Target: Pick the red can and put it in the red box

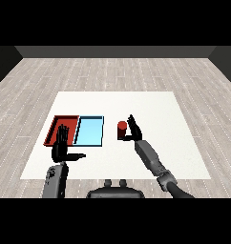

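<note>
2 open hands, left hand (60,148), right hand (133,128), 1 red can (121,130), 1 red tray (56,127), 1 light blue tray (90,131)

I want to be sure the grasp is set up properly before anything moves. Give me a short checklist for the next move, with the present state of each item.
1. Red can upright on the white table: ok.
2. Right hand next to the can, fingers straight: ok, it is right beside the can.
3. Fingers curled round the can: not ok, not yet closed.
4. Red tray has room: ok, its visible floor is bare, though the left hand covers part of it.
5. Left hand out of the way: not ok, it is raised open in front of the red tray.
6. Light blue tray lies between can and red tray: ok, the can must pass over it.
</note>
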Available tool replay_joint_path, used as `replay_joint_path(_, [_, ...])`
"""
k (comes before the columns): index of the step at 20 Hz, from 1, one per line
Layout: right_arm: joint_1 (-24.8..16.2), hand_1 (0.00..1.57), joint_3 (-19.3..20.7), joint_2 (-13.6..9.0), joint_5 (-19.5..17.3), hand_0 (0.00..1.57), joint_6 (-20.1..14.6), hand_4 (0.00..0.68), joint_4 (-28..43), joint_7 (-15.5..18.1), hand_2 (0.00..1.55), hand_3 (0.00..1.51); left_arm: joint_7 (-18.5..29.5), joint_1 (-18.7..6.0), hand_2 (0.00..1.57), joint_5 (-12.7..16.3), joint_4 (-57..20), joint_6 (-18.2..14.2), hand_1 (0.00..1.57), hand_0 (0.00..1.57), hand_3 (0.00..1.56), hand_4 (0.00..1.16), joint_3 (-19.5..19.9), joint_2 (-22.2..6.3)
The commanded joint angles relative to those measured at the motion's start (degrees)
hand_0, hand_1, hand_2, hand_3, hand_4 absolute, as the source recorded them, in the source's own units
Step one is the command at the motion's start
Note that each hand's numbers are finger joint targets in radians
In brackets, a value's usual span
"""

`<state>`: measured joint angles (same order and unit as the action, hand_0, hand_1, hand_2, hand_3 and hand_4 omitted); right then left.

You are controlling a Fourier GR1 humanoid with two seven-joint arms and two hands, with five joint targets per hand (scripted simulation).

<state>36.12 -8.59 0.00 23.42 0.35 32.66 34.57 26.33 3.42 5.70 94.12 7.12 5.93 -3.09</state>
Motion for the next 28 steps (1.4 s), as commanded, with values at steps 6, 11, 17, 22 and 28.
replay_joint_path(6, [2.5, 0.0, -5.39, 0.0, 4.84, 0.0, -2.27, 0.0, -1.8, -0.8, 0.0, 0.0, 1.95, -0.92, 0.0, -0.68, -2.09, -0.02, 0.0, 0.0, 0.0, 0.0, -0.83, 0.98])
replay_joint_path(11, [7.94, 0.0, -13.66, 0.0, 14.71, 0.0, -4.9, 0.0, -9.04, 2.71, 0.0, 0.0, 0.34, -1.31, 0.0, 1.63, -1.55, 1.11, 0.0, 0.0, 0.0, 0.0, 1.42, -0.76])
replay_joint_path(17, [8.6, 0.0, -17.25, 0.0, 18.79, 0.0, -3.02, 0.0, -12.03, 4.26, 0.0, 0.0, -1.3, -1.02, 0.0, 1.57, 0.25, 0.13, 0.0, 0.0, 0.0, 0.0, 2.22, -1.34])
replay_joint_path(22, [9.93, 0.0, -17.07, 0.0, 18.93, 0.0, -1.72, 0.0, -14.1, 4.61, 0.0, 0.0, -2.44, -2.68, 0.0, 2.78, -0.62, 0.71, 0.0, 0.0, 0.0, 0.0, 3.38, -2.36])
replay_joint_path(28, [12.95, 0.0, -22.37, 0.0, 24.68, 0.0, -9.28, 0.0, -11.58, 0.06, 0.0, 0.0, -0.55, 0.95, 0.0, 0.03, 2.29, -1.17, 0.0, 0.0, 0.0, 0.0, 0.0, 1.11])
